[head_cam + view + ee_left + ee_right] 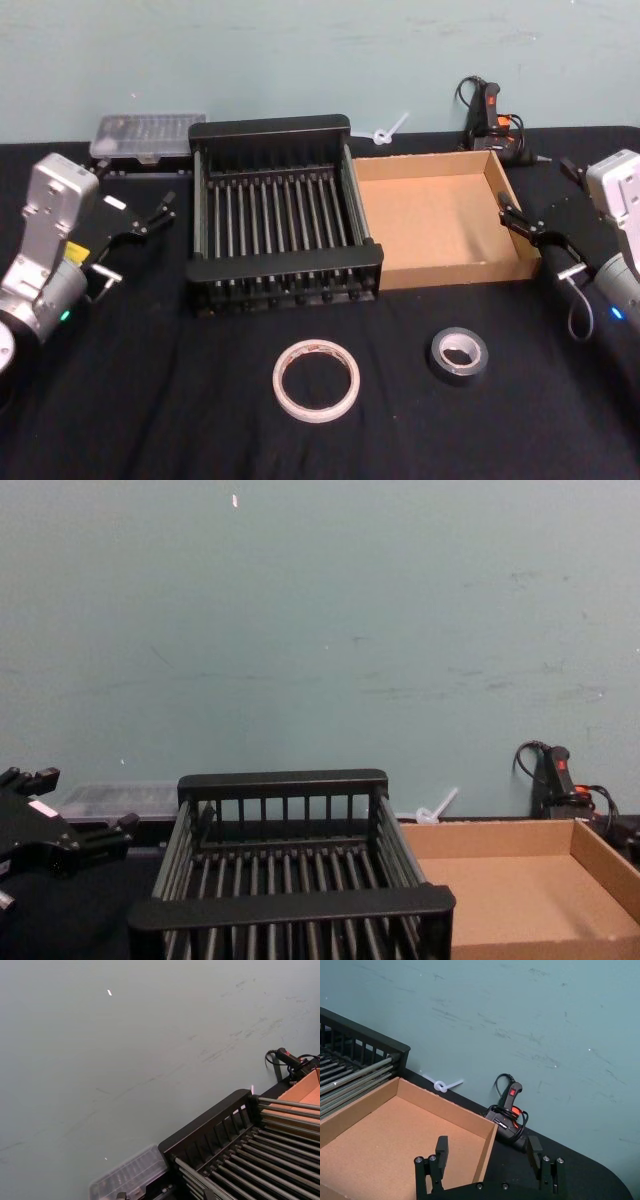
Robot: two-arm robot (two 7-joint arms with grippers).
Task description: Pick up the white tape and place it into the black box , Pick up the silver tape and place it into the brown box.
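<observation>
Lying apart from both jaws, white tape (pixel 316 379), silver tape (pixel 459 354)

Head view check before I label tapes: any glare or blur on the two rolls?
Head view: white tape sharp, evenly lit; silver tape shows a soft sheen, its edge merging slightly with the dark cloth. Left wrist view: clear case blurred.

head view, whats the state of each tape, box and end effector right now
white tape: flat on the table, not picked up
silver tape: flat on the table, right of the white tape
black box: upright, nothing inside
brown box: open, nothing inside
left end effector: open, holding nothing
right end effector: open, holding nothing
</observation>
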